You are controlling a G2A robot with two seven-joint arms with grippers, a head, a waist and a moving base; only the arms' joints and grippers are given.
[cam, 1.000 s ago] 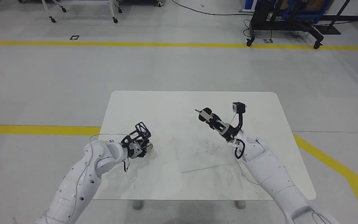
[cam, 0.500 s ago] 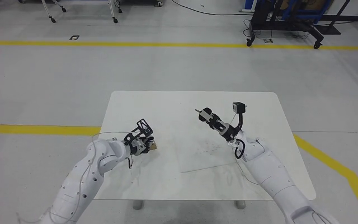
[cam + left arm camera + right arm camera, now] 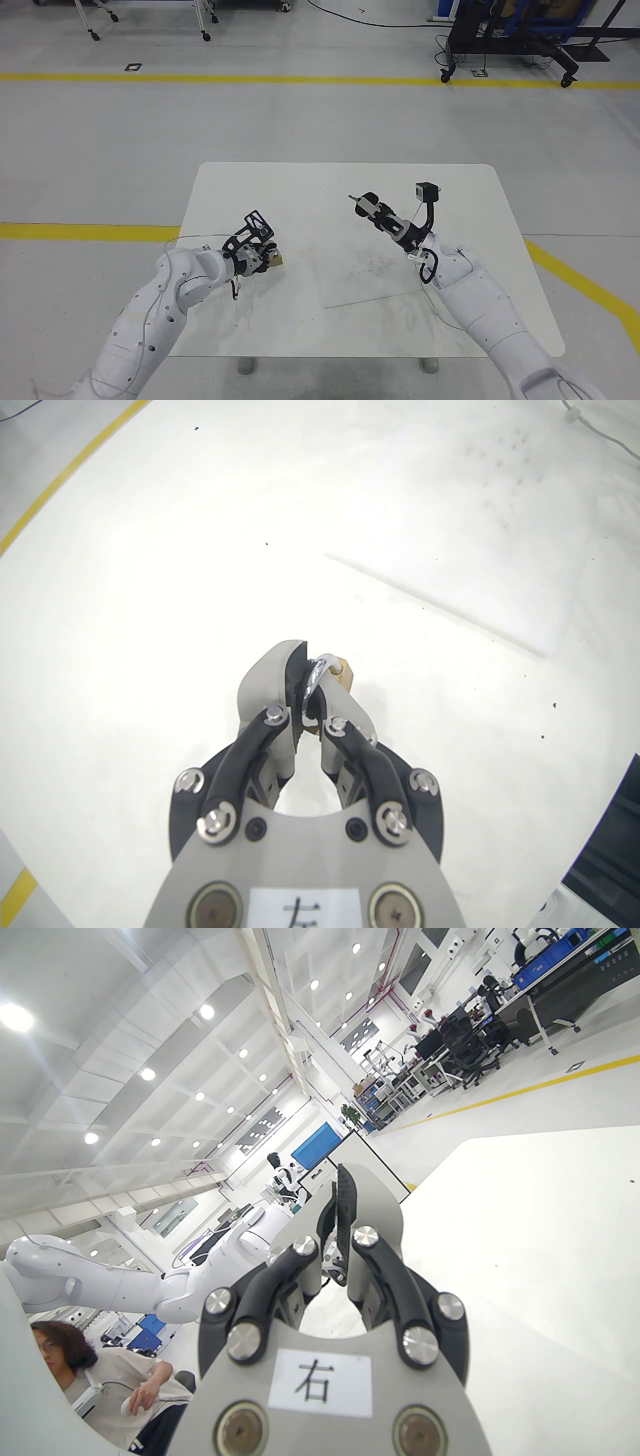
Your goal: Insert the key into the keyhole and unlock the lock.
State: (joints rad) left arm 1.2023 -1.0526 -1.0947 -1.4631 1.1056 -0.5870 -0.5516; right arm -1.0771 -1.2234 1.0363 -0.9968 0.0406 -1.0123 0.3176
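Observation:
A small brass padlock (image 3: pixel 273 259) with a silver shackle (image 3: pixel 314 680) hangs just above the white table (image 3: pixel 330 185) near its left front part. My left gripper (image 3: pixel 257 250) is shut on the shackle, and the brass body (image 3: pixel 344 672) sticks out past the fingertips. My right gripper (image 3: pixel 360 202) is held up over the table's middle, pointing toward the far left. It is shut on the key, whose thin tip (image 3: pixel 350 197) pokes out beyond the fingers. In the right wrist view the pads (image 3: pixel 345 1198) are pressed together, and most of the key is hidden between them.
A faint straight crease (image 3: pixel 430 605) runs across the tabletop between the two arms. Small dark specks (image 3: pixel 375 265) mark the middle. Yellow floor lines (image 3: pixel 300 78) and a wheeled black cart (image 3: pixel 510 45) lie well beyond the table.
My left gripper has shifted slightly toward the table's middle with the padlock, and the brass body now shows beside it. The right arm has not moved.

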